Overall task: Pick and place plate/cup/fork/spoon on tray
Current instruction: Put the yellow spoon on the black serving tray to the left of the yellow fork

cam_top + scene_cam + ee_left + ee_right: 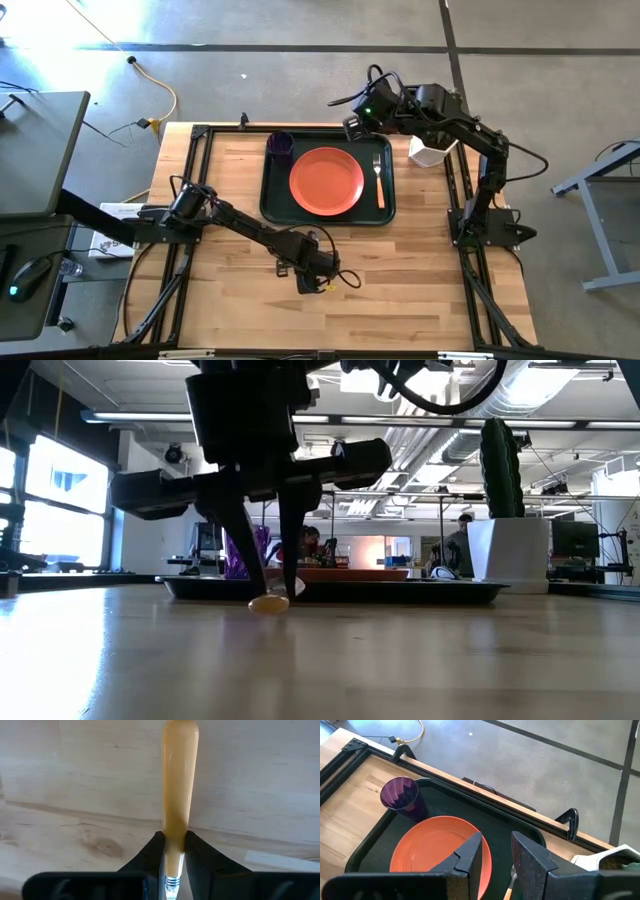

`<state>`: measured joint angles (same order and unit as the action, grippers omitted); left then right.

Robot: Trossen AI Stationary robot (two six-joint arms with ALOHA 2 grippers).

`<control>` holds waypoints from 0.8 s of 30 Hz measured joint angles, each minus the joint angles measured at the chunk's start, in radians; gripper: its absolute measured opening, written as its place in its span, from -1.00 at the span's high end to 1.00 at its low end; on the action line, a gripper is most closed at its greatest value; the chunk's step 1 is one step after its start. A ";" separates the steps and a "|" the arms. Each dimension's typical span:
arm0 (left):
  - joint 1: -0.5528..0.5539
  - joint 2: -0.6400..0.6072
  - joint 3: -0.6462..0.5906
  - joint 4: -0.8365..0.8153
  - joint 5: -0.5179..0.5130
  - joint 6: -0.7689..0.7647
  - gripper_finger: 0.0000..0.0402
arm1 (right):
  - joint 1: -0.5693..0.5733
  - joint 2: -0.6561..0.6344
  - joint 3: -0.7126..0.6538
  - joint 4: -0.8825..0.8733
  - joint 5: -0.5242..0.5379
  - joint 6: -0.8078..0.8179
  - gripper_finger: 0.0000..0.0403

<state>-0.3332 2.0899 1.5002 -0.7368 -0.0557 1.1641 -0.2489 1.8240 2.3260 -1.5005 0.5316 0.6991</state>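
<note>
While the spoon (179,800) hangs just above the bare wood at the tray's (272,205) six o'clock, its glossy orange handle runs straight out between the left gripper (173,851) jaws, which pinch it just above the ringed metal neck. Right gripper (496,851), fingers parted and empty, hovers over the tray's far edge.

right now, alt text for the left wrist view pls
The left tool is shut on the spoon, its fingers pinching the orange handle just above the metal neck. The handle points away over the bare wooden table.
</note>
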 joint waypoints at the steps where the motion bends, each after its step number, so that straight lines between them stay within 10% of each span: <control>1: 0.000 0.005 0.000 0.004 0.010 0.000 0.77 | 0.000 0.000 0.000 0.000 0.000 0.000 0.52; 24: -0.012 0.032 0.001 0.036 -0.040 -0.089 0.48 | 0.000 0.000 0.000 -0.022 0.000 -0.001 0.52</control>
<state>-0.3452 2.1220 1.5013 -0.7013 -0.0961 1.0750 -0.2489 1.8240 2.3260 -1.5222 0.5317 0.6978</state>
